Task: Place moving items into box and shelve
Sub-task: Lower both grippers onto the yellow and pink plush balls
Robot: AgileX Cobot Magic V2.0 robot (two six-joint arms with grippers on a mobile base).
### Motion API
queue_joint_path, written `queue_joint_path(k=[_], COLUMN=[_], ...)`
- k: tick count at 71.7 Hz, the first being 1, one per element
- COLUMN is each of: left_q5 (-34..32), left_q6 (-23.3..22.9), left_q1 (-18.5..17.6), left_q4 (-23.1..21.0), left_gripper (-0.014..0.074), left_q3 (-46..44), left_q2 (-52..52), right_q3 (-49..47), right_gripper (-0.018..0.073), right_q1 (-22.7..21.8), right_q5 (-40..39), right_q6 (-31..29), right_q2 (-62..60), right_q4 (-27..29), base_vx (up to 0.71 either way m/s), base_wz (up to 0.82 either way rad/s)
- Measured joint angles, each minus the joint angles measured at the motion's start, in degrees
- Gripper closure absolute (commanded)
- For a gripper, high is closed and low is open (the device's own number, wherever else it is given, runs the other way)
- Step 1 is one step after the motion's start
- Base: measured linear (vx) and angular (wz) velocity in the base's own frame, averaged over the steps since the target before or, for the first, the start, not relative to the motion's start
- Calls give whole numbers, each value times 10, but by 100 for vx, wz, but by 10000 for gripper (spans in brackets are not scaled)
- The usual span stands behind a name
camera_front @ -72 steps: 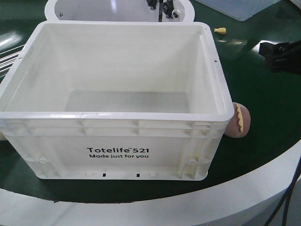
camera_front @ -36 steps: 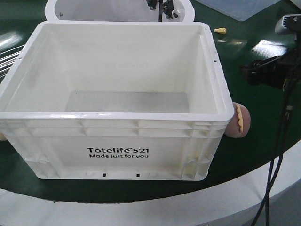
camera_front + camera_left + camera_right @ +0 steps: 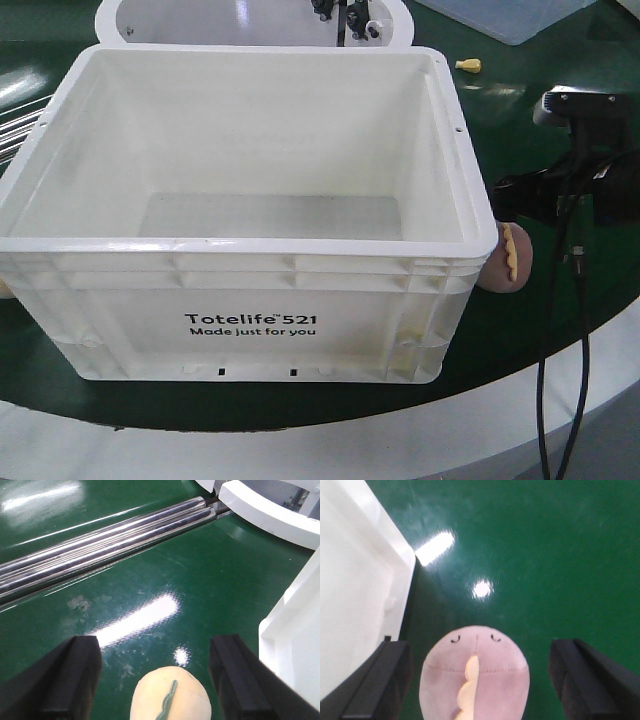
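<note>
The white box [image 3: 250, 200] stands open and empty on the green table, its "Totelife 521" print facing me. The pinkish-brown ball [image 3: 512, 260] with a yellow ridge lies against the box's right front corner. My right gripper [image 3: 505, 203] hovers just above that ball. In the right wrist view this gripper [image 3: 480, 650] is open, its black fingers [image 3: 390, 675] on either side of the ball [image 3: 475, 680] and apart from it, with the box wall [image 3: 360, 580] at the left. My left gripper [image 3: 156, 645] is open well above the pale yellow ball [image 3: 170, 697] with a green strip, next to the box [image 3: 295, 630].
Shiny metal rollers [image 3: 100, 545] run across the table beyond the left gripper. A white ring-shaped housing [image 3: 250, 20] stands behind the box, a blue bin [image 3: 510, 15] at the back right, and a small yellow piece [image 3: 467, 65] near it. The right arm's cable [image 3: 560, 350] hangs over the white table rim [image 3: 400, 440].
My right arm has come in from the right edge toward the box's right front corner, ending over the pinkish-brown ball. Box and ball have not moved.
</note>
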Motion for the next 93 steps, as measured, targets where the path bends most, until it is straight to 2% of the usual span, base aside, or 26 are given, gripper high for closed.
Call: queue_joint_path(k=[28, 37, 45, 48, 49, 58, 93], left_q5=[0, 0, 0, 0, 0, 0, 25], left_q6=[0, 0, 0, 0, 0, 0, 0], left_q1=[0, 0, 0, 0, 0, 0, 0], left_q4=[0, 0, 0, 0, 0, 0, 0], left_gripper=[23, 23, 23, 23, 23, 23, 23], left_q3=[0, 0, 0, 0, 0, 0, 0], left_q2=[0, 0, 0, 0, 0, 0, 62], right_q3=[-2, -3, -3, -4, -4, -6, -7], right_gripper=[-31, 24, 174, 291, 291, 582, 574], right_q1=[0, 0, 0, 0, 0, 0, 0], right_q5=[29, 32, 32, 32, 32, 34, 35], right_q6=[1, 2, 2, 2, 2, 2, 2], right_q2=[55, 74, 85, 88, 89, 91, 91], right_q4=[5, 15, 26, 28, 28, 28, 28], base_vx=[0, 0, 0, 0, 0, 0, 0], base_wz=[0, 0, 0, 0, 0, 0, 0])
